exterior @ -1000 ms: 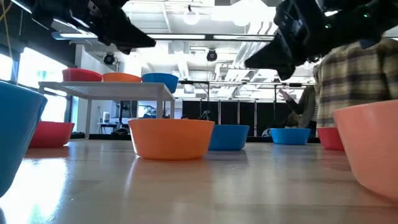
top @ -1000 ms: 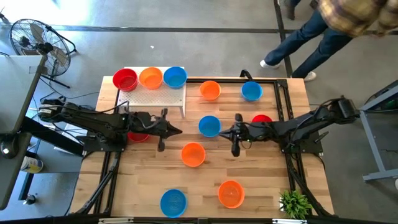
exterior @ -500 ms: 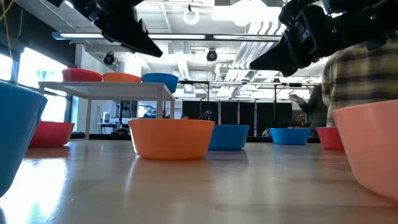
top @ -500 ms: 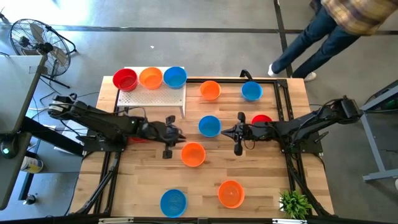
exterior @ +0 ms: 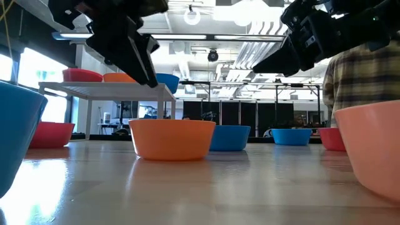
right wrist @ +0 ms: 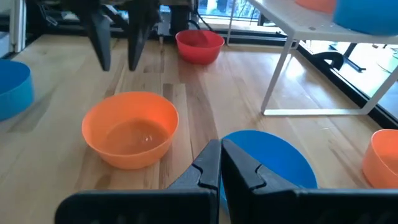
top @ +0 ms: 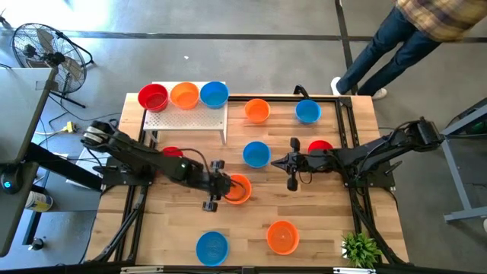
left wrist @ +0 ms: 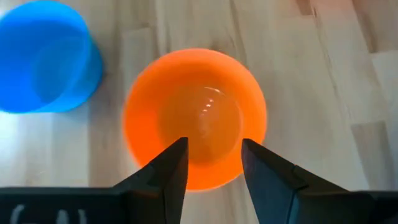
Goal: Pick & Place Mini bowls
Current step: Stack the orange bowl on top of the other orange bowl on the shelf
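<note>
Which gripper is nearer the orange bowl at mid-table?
Left. The left gripper is open, poised over the near rim of the orange bowl. The right gripper is shut and hangs off to the side, beside the blue bowl.

Bare wood surrounds the orange bowl; the nearest obstacle, the blue bowl, stands apart

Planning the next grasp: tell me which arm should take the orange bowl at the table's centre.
Left. The left gripper hangs open directly over the orange bowl, fingers straddling its near rim. The right gripper is shut, farther off beside the blue bowl.
</note>
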`<action>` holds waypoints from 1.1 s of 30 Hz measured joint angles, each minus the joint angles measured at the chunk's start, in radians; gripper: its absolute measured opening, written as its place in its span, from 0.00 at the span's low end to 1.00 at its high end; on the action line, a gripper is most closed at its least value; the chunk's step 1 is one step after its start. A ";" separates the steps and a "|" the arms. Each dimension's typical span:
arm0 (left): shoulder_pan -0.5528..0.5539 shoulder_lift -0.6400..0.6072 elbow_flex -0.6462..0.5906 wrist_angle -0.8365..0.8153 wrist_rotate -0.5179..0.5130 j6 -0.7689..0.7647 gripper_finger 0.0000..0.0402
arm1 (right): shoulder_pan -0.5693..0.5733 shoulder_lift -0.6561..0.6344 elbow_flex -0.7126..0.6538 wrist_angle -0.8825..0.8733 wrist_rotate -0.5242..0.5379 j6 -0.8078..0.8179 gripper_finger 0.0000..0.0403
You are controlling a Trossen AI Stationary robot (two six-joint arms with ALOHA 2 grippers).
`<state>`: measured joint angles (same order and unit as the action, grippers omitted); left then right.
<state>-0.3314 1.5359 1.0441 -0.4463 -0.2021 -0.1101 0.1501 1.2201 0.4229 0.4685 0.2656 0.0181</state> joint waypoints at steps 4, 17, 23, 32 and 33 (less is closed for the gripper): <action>-0.028 0.083 0.057 -0.001 0.004 -0.001 0.37 | 0.000 0.000 0.000 -0.007 -0.011 -0.001 0.00; -0.056 0.295 0.199 -0.069 0.008 -0.123 0.37 | 0.001 0.001 0.000 -0.024 -0.025 0.000 0.00; -0.056 0.340 0.207 -0.062 0.009 -0.153 0.35 | 0.001 0.001 0.000 -0.024 -0.030 0.000 0.00; -0.055 0.348 0.207 -0.062 0.008 -0.108 0.03 | 0.001 0.001 0.000 -0.024 -0.029 0.000 0.00; -0.055 0.347 0.207 -0.062 0.003 -0.105 0.02 | 0.001 0.001 0.000 -0.024 -0.030 0.000 0.00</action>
<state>-0.3862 1.8831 1.2510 -0.5087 -0.1988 -0.2149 0.1509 1.2209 0.4231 0.4446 0.2359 0.0177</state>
